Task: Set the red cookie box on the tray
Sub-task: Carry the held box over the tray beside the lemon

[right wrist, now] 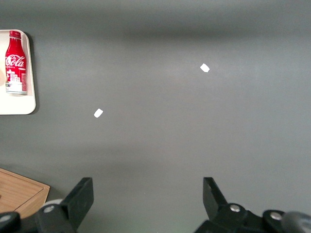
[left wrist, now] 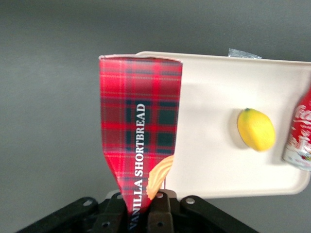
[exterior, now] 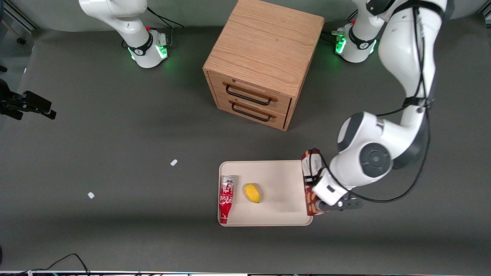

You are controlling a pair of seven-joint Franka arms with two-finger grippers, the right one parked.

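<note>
Carrying the red cookie box pinched at one end, the gripper hangs over the tray edge at its 3 o'clock side. Transport looks nearly done; next, I judge, shift toward the lemon at 9 o'clock, lower, release.

Red cookie box mostly hidden under arm; hand well within frame.
</note>
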